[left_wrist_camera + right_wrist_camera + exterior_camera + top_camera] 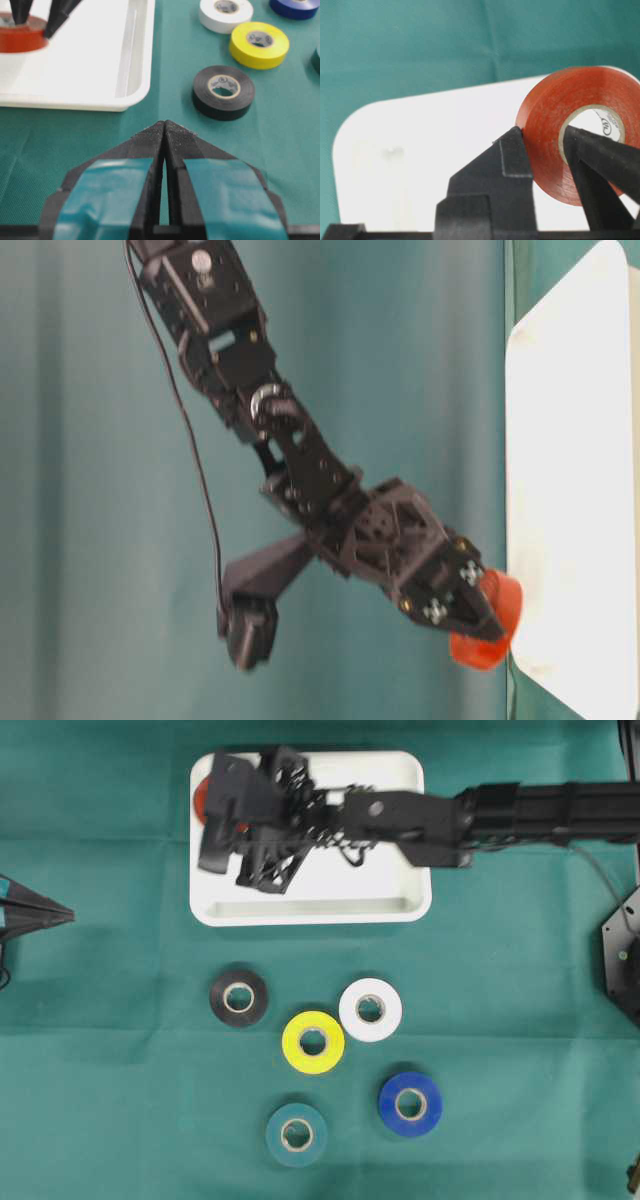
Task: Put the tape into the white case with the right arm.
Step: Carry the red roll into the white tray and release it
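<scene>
A red tape roll is held by my right gripper, shut on its wall with one finger in the core hole and one on the outside. The black right arm reaches across the white case, and the roll is held over the case's far left corner. In the table-level view the roll is right at the case; I cannot tell whether it touches. The left wrist view shows the roll above the case. My left gripper is shut and empty, at the table's left edge.
Loose rolls lie on the green cloth in front of the case: black, white, yellow, blue and teal. The black roll is the closest to my left gripper.
</scene>
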Controlling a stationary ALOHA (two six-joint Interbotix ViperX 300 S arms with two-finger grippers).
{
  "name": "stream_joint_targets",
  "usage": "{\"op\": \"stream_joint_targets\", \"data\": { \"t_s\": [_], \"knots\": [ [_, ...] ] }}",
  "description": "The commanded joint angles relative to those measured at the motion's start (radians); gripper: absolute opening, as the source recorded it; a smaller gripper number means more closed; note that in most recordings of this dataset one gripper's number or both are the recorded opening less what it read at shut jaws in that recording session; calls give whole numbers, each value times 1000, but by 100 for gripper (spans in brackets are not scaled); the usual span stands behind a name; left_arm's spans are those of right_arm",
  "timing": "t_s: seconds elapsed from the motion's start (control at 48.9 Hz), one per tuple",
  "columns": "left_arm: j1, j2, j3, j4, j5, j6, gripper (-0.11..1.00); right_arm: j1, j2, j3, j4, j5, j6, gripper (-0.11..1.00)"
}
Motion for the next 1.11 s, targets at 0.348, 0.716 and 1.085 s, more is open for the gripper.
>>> {"op": "stream_joint_targets", "data": {
  "t_s": [0.348,0.716,1.085],
  "knots": [
    [3,8,-11,-2,-9,0,1,-37,-51,61,-3,-72,2,1],
    [3,8,-11,-2,-9,0,1,-37,-41,63,-3,-77,-2,45],
    [3,8,-11,-2,-9,-2,1,-74,-196,256,-3,-107,2,57]
  ]
}}
